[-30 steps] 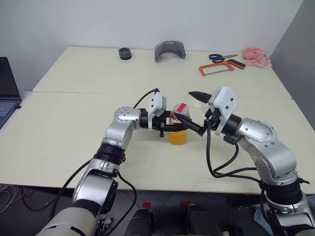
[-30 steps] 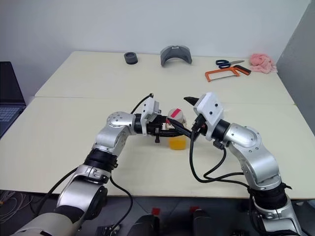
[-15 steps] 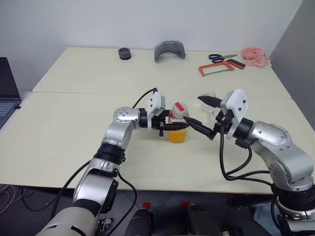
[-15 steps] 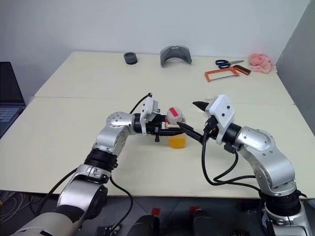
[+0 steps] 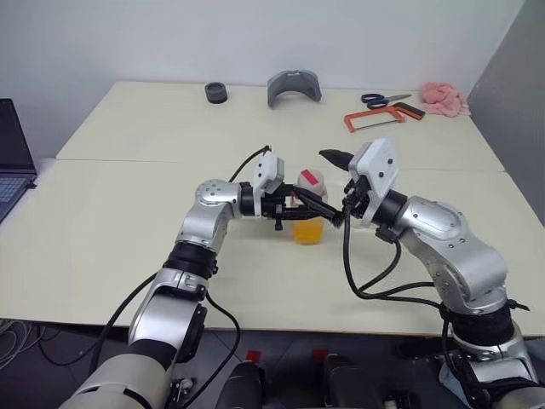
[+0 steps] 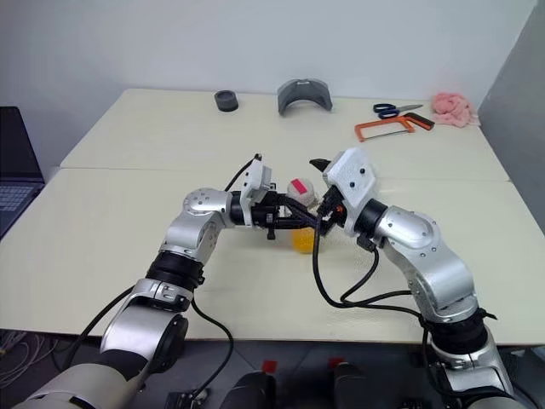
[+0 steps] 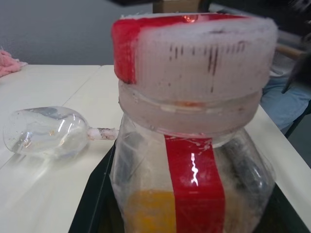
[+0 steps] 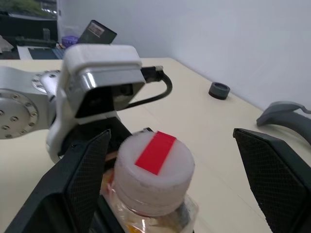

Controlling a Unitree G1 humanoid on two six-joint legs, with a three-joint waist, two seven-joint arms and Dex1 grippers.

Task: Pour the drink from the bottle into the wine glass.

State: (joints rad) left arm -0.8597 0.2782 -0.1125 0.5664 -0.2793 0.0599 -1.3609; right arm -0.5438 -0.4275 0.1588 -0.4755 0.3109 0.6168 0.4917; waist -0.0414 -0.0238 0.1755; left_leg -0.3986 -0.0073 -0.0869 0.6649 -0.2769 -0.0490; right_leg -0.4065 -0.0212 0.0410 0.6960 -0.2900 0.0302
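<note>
While the left gripper point(image 5: 308, 213) clamps the bottle point(image 5: 309, 207) upright above the table point(image 5: 102, 221), the right gripper point(image 8: 170, 189) spreads wide around its white cap point(image 8: 154, 171).

We've got the bottle point(image 5: 308, 207) over mid-worktop point(image 5: 119, 213), between the left end effector point(image 5: 298, 211) and right end effector point(image 5: 334, 189). The glass point(image 7: 46, 132) lies on its side behind it. Along the far edge, left to right: ring point(image 5: 216, 92), bracket point(image 5: 294, 87), hacksaw point(image 5: 381, 118), scissors point(image 5: 383, 99), cloth point(image 5: 444, 98). A laptop point(image 5: 13, 162) sits off left.
</note>
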